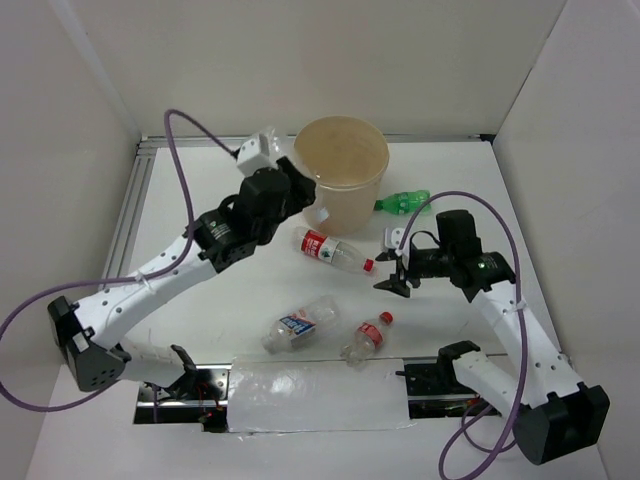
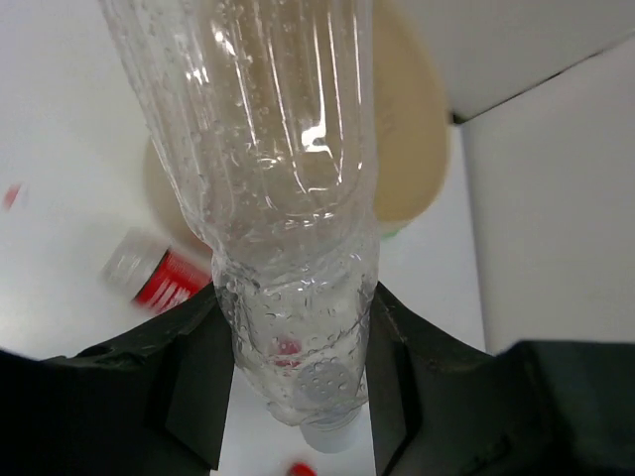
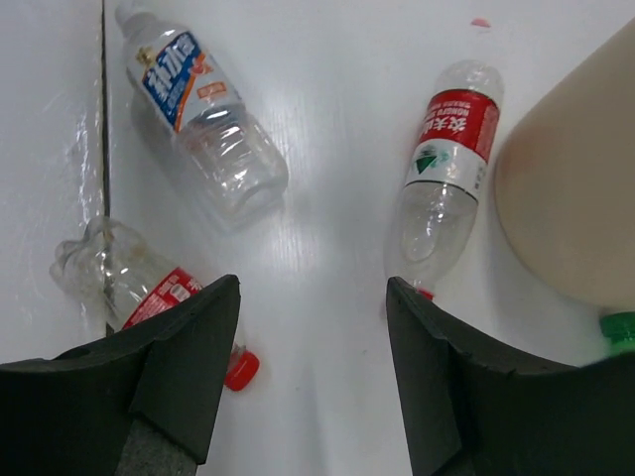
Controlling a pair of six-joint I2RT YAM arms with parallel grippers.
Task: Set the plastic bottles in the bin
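**Top external view.** The left jaws sit against the left side of the bin (image 1: pixel 342 170), close to its rim. The dark wrist covers them from here, so we cannot tell what they grip. The right jaws stand apart and empty, well above the tabletop (image 1: pixel 250 290). A red-label bottle (image 1: pixel 330 250) lies flat just in front of them, its cap end toward them. The green bottle (image 1: pixel 402 203) lies beyond the right jaws, just beside the bin's wall. The blue-label bottle (image 1: pixel 300 325) and a second red-label bottle (image 1: pixel 367 338) lie near each other on the arm-base side of the right jaws.

**Left wrist view.** The left jaws are clamped on a clear bottle (image 2: pixel 288 198), one finger pressed to each side of its body near the neck. Its base end points back toward the camera, and droplets cling to the inside wall. The bin (image 2: pixel 407 129) lies beyond the jaws, partly behind the bottle. The red-label bottle (image 2: pixel 159 278) lies on the tabletop to the left of the jaws.

**Right wrist view.** The right jaws are apart with only bare tabletop (image 3: pixel 317 198) between them.
- The blue-label bottle (image 3: pixel 193 109) lies ahead and to the left.
- The red-label bottle (image 3: pixel 446 169) lies ahead of the right finger, just beside the bin (image 3: pixel 575 198).
- The second red-label bottle (image 3: pixel 124 283) lies partly behind the left finger, its red cap at that finger's inner edge.
- A green cap (image 3: pixel 620 327), probably the green bottle's, shows at the frame's right edge.
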